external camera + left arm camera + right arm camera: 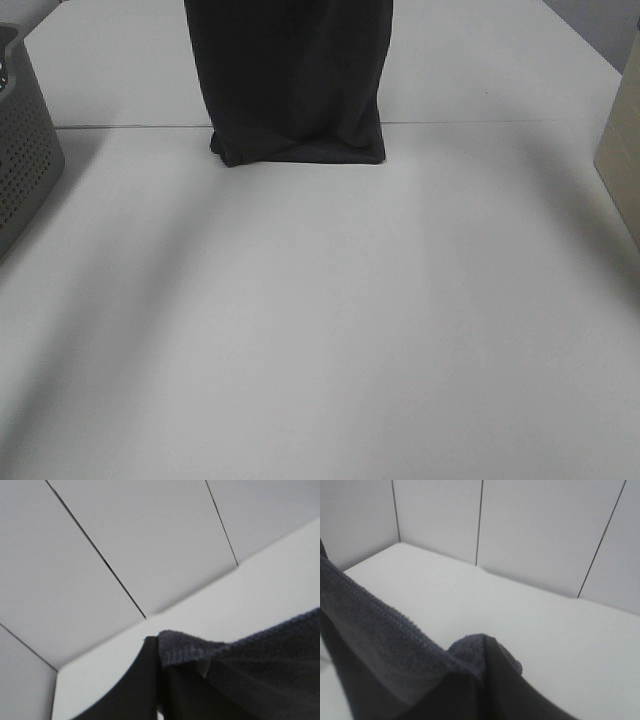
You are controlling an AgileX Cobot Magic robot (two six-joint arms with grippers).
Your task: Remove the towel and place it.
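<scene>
The towel (292,80), dark navy-black terry cloth, hangs down from above the top edge of the exterior high view. Its lower end is bunched on the white table (320,330) near the back middle. Neither gripper shows in that view. In the left wrist view, my left gripper (159,647) is shut on a hemmed corner of the towel (265,655), with a dark finger (142,685) beside the cloth. In the right wrist view, my right gripper (485,647) is shut on another corner of the towel (375,630), held high above the table.
A grey perforated basket (25,150) stands at the left edge. A beige box (625,150) stands at the right edge. A seam (500,122) crosses the table behind the towel's lower end. Panelled walls (535,530) rise behind the table.
</scene>
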